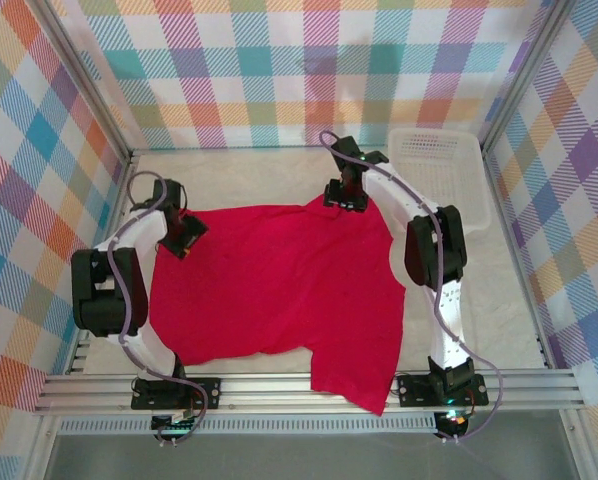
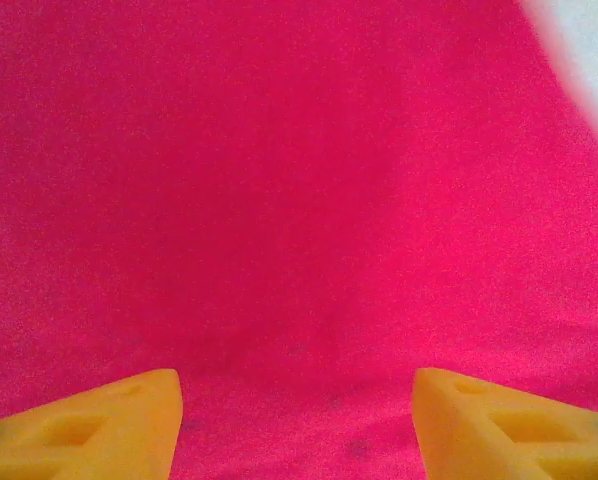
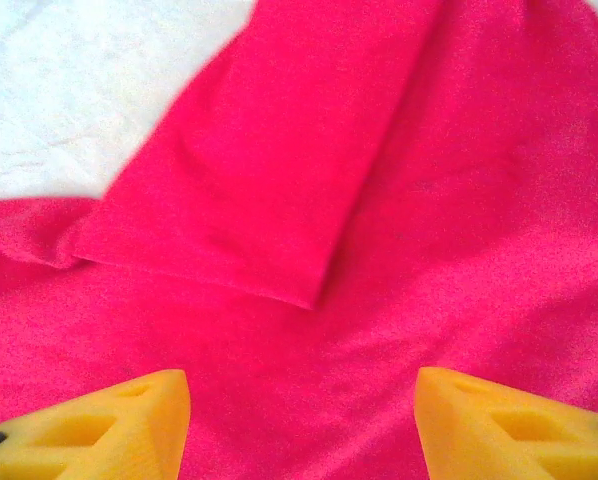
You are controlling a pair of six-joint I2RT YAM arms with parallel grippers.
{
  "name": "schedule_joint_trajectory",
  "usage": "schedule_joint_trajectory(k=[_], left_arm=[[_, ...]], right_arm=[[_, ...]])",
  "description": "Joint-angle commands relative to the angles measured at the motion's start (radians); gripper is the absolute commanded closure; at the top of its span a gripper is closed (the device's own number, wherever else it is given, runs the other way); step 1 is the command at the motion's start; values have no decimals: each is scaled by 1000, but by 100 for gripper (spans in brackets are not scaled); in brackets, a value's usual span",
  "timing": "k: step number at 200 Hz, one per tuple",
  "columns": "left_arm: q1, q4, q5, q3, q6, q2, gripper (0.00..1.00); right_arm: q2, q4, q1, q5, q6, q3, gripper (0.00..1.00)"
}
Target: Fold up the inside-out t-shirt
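Note:
The crimson-red inside-out t-shirt (image 1: 279, 290) lies spread over the middle of the table, one corner hanging over the front rail. My left gripper (image 1: 182, 240) hovers at its far left corner. In the left wrist view the jaws stand apart, yellow fingertips (image 2: 99, 425) over flat red cloth (image 2: 299, 200), nothing between them. My right gripper (image 1: 347, 196) is at the shirt's far right corner. Its yellow fingertips (image 3: 499, 425) are spread wide above the fabric, with a folded-over flap (image 3: 269, 180) just ahead. No tag shows.
A white plastic lattice basket (image 1: 441, 175) stands at the back right, close beside the right arm. Plaid walls enclose the white table (image 1: 499, 320). A metal rail (image 1: 279, 385) runs along the front edge.

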Motion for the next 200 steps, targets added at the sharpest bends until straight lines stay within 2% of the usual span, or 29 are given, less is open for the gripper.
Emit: schedule_joint_trajectory(k=[1, 87, 121, 160, 200], left_arm=[[-2, 72, 50, -69, -16, -43, 39], [-11, 96, 64, -97, 7, 9, 40], [-12, 88, 52, -98, 9, -7, 41], [-12, 87, 47, -104, 11, 8, 41], [-11, 97, 49, -117, 9, 16, 41]], right_arm=[[37, 74, -1, -71, 76, -8, 40], [195, 41, 1, -61, 93, 113, 50], [184, 49, 0, -46, 93, 102, 69], [195, 11, 3, -34, 80, 160, 100], [202, -17, 5, 8, 60, 279, 100]])
